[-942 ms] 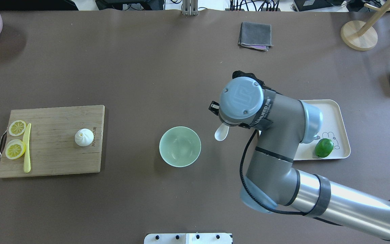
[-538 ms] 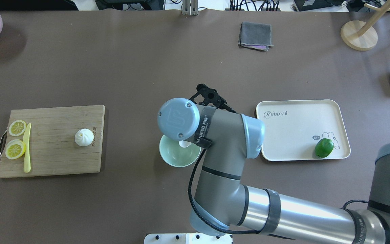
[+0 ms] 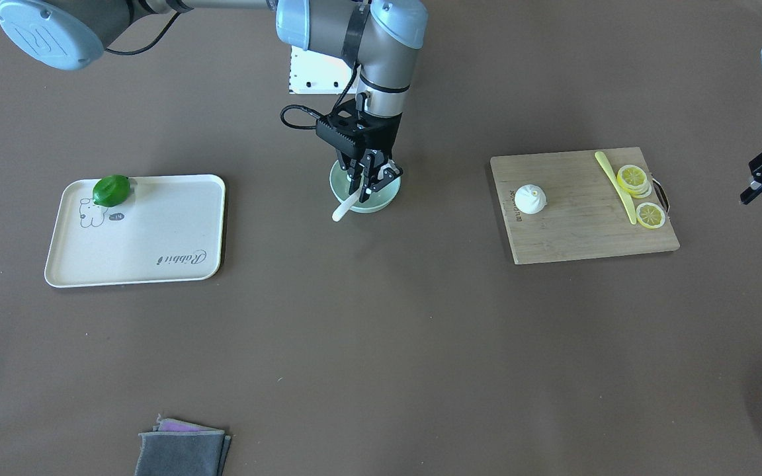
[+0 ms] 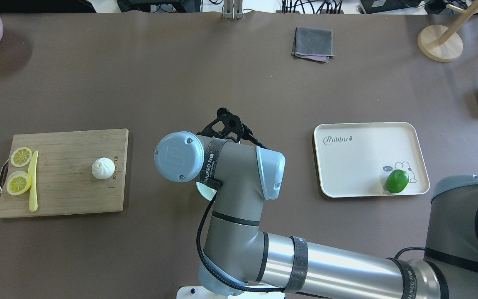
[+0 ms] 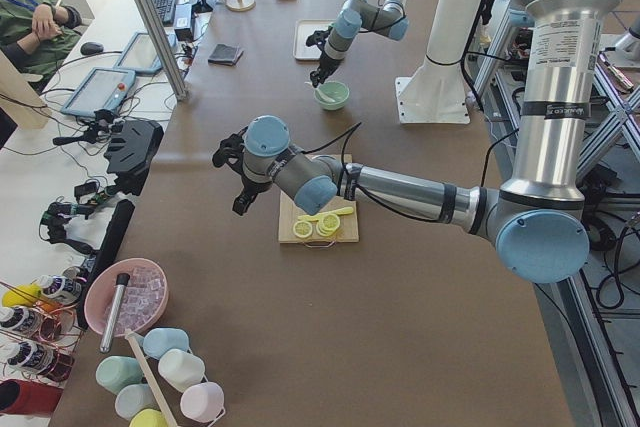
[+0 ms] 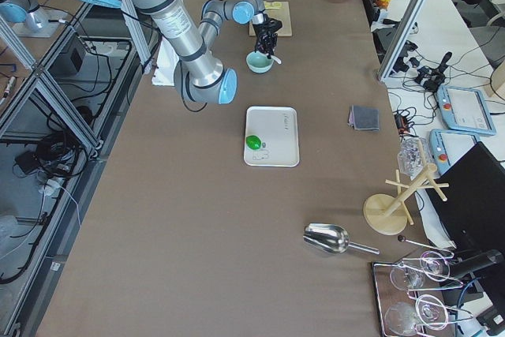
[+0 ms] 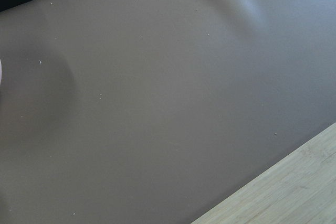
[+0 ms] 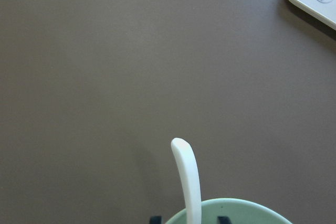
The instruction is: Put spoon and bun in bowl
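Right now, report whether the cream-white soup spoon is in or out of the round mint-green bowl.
In. The spoon has its lower end inside the bowl, handle leaning over the rim.

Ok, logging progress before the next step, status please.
Right gripper open over pale mint-green bowl; left gripper open, empty. Cream-white soup spoon in bowl, handle over rim. White steamed bun on wooden board, nothing touching it.

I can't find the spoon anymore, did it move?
Yes. The spoon went away from the tray, from beside the bowl into it.
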{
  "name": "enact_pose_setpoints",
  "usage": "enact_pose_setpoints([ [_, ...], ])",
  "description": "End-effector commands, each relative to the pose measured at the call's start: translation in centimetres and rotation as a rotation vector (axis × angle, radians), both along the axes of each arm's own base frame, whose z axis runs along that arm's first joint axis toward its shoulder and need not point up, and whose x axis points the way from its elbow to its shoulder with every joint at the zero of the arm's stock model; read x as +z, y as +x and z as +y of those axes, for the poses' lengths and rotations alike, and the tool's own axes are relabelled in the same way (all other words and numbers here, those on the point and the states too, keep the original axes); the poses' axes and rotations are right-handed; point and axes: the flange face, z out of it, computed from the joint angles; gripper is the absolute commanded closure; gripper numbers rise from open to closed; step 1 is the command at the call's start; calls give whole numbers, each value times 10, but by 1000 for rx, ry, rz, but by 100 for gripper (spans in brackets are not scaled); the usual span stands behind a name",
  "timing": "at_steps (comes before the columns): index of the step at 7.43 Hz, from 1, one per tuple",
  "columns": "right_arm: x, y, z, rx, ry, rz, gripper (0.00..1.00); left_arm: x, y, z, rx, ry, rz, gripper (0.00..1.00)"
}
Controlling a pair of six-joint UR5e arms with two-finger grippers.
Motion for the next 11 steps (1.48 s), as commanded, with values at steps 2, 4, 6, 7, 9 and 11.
enact_pose_setpoints([
  [2, -13, 72, 8, -124, 126, 4, 0, -6, 2, 1, 2, -5, 14, 1],
  [4, 36, 191, -23, -276, 196, 14, 0, -38, 59, 14, -27, -134, 100, 1],
  [6, 85, 292, -65, -454, 245, 60, 0, -59, 152, 36, -99, -181, 140, 1],
  [7, 112, 328, -84, -520, 270, 70, 0, -76, 200, 57, -125, -172, 134, 1],
  [9, 189, 411, -102, -651, 352, -1, 0, -89, 260, 85, -113, -119, 108, 1],
  [11, 245, 480, -105, -752, 377, 28, 0, -86, 299, 108, -125, -101, 80, 2],
])
